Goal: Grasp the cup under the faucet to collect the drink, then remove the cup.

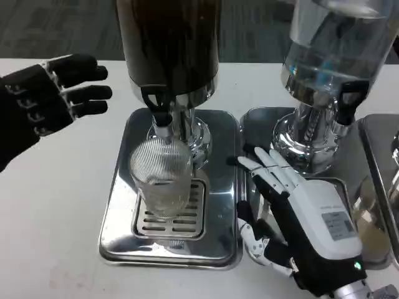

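Observation:
A clear ribbed cup [161, 176] stands upright on the slotted drip grate [171, 221], right below the black faucet [159, 111] of a dark drink dispenser [168, 43]. My right hand [293, 215] lies to the right of the cup, over the tray's edge, fingers spread and pointing away, holding nothing and apart from the cup. My left hand [47, 96], in a black covering, hovers at the far left above the table with fingers spread toward the dispenser, not touching anything.
The steel drip tray [121, 205] surrounds the grate. A second dispenser with clear liquid [330, 68] stands at the right on its own tray [255, 121]. Another steel tray [377, 174] lies at the right edge. White table [56, 218] lies at the left.

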`<control>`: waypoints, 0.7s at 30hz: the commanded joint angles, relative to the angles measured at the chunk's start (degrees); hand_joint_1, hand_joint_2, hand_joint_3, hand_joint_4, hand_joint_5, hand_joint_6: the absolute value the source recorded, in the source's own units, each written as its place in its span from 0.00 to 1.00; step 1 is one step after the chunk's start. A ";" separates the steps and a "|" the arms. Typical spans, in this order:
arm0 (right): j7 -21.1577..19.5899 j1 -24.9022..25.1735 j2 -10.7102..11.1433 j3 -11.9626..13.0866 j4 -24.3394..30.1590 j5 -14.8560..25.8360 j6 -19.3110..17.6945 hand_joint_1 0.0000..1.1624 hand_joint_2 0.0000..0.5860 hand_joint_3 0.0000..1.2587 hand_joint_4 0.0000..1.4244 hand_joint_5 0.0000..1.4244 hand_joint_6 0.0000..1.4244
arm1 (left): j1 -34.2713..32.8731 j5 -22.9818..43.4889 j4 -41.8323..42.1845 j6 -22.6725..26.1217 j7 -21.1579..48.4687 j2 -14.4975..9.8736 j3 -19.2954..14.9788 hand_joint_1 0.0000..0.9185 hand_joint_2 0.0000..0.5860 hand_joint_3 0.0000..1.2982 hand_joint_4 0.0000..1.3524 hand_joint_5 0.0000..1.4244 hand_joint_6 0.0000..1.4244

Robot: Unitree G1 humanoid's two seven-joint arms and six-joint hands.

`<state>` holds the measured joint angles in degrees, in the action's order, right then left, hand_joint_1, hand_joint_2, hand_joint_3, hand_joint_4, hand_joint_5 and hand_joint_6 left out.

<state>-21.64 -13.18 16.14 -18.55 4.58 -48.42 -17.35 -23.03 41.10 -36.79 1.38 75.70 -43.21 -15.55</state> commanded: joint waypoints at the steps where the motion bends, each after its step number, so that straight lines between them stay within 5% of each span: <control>1: -1.23 -0.42 -0.42 -0.10 -0.37 -0.30 0.55 0.53 0.96 0.17 0.06 0.05 0.18 | -3.90 -0.86 -0.84 4.39 2.77 0.80 -0.36 0.00 0.03 0.18 0.08 0.09 0.08; 21: -2.36 -0.31 -1.70 -1.06 -1.21 -0.87 0.96 0.51 0.96 0.19 0.07 0.05 0.16 | -14.65 -6.78 -6.04 12.89 8.50 3.83 1.36 0.00 0.03 0.17 0.08 0.11 0.07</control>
<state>-23.24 -13.40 14.52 -19.42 3.83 -49.45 -16.69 -36.36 35.41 -42.76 13.34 83.09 -39.96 -14.69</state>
